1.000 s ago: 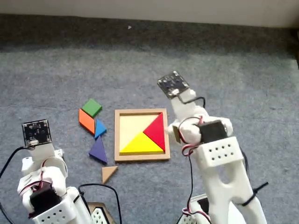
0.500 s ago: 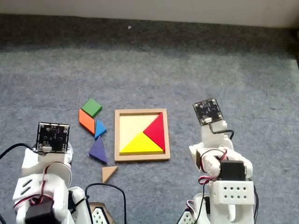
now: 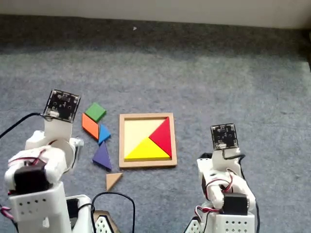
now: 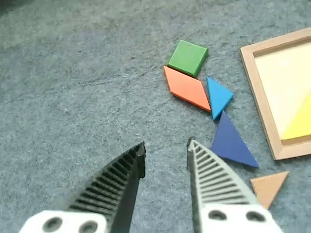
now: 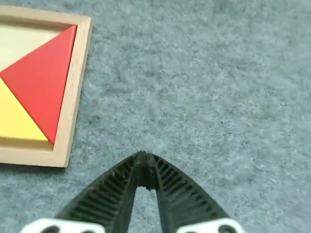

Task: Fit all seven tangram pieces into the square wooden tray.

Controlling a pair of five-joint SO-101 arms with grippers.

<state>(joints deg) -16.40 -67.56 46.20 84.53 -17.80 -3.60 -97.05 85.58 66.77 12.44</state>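
The square wooden tray (image 3: 146, 117) lies mid-table with a red triangle (image 3: 163, 135) and a yellow triangle (image 3: 145, 150) in its right and near parts. To its left on the carpet lie a green square (image 3: 95, 111), an orange parallelogram (image 3: 90, 125), a small blue triangle (image 3: 103, 133), a dark blue triangle (image 3: 101, 156) and a tan triangle (image 3: 113, 180). My left gripper (image 4: 165, 145) is open and empty above bare carpet, just short of the dark blue triangle (image 4: 229, 143). My right gripper (image 5: 142, 158) is shut and empty, off the tray's near right corner (image 5: 63, 158).
Grey carpet covers the table. The left arm (image 3: 46, 155) stands left of the loose pieces, the right arm (image 3: 223, 165) right of the tray. Open carpet stretches beyond the tray and to the far right.
The right arm has drawn back from the tray's right side toward the near edge. The left arm has come forward toward the loose pieces.
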